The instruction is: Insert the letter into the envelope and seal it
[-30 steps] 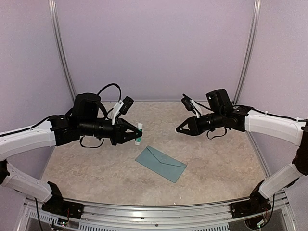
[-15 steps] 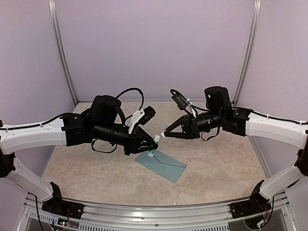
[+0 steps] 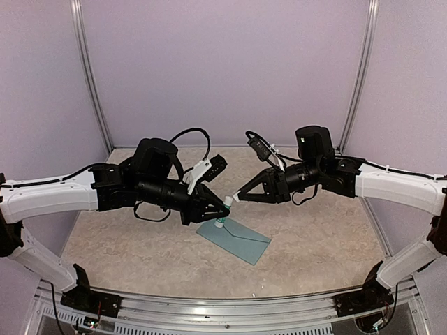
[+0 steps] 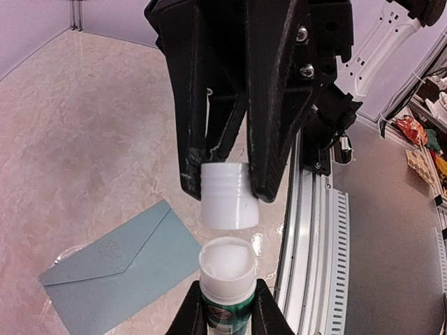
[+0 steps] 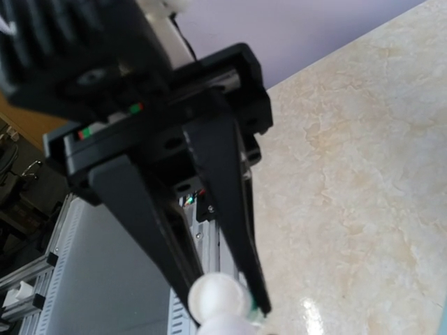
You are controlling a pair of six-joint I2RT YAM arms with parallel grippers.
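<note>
Step in hand: the glue for sealing is open. Cap and tube are held apart in the air over the envelope. I cannot tell whether the cap is coming off or going back on.
Next move: if the flap is not yet glued, it likely needs lifting, since it lies down. That calls for a free gripper, and both are full. If the flap is glued, the cap must line up squarely over the tube mouth before it is pushed down.
Envelope (image 3: 234, 238): lies flat on the table (image 3: 314, 244), nearest the arm bases and apart from both grippers. Its pointed flap is folded down.
Envelope contents: no letter shows anywhere. It may be inside, but the closed flap hides that.
Left gripper (image 4: 225, 307): clenched on the body of the glue stick (image 4: 225, 279), holding it roughly upright above the envelope's far left corner.
Glue stick contents: the mouth is uncovered and white glue sits about level with the rim.
Cap (image 4: 228, 195): white, ribbed at its upper end, hanging just above the tube mouth with a narrow gap, not touching.
Right gripper (image 3: 235, 197): farthest out, pinching the cap between its two fingers and pointing nearly level toward the tube.
</note>
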